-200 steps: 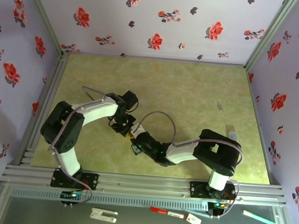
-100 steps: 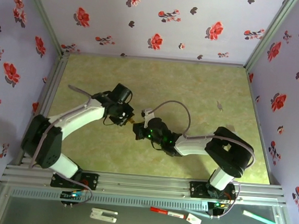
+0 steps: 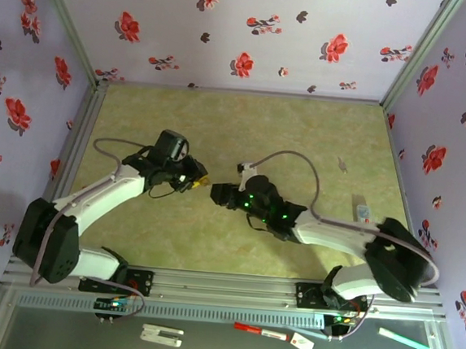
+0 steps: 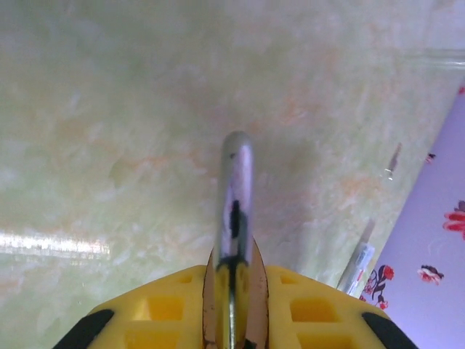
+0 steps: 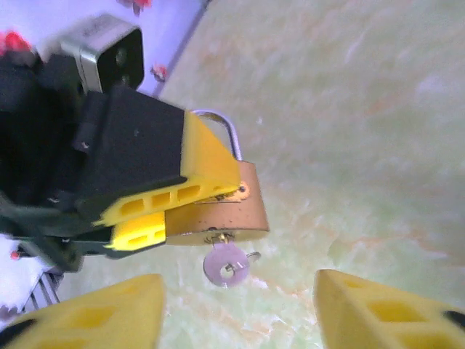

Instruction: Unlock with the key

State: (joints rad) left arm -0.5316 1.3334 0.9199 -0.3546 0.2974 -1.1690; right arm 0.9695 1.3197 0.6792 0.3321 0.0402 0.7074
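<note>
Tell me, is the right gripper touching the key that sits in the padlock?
Apart. In the right wrist view the right gripper stands open, and bare table shows between its fingers and the key hanging under the padlock.

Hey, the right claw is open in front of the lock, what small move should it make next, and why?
Probably ease the right claw forward and close it on the key head to turn it. The key sits in the bottom of the padlock, which the left claw clamps, and the shackle looks closed.
</note>
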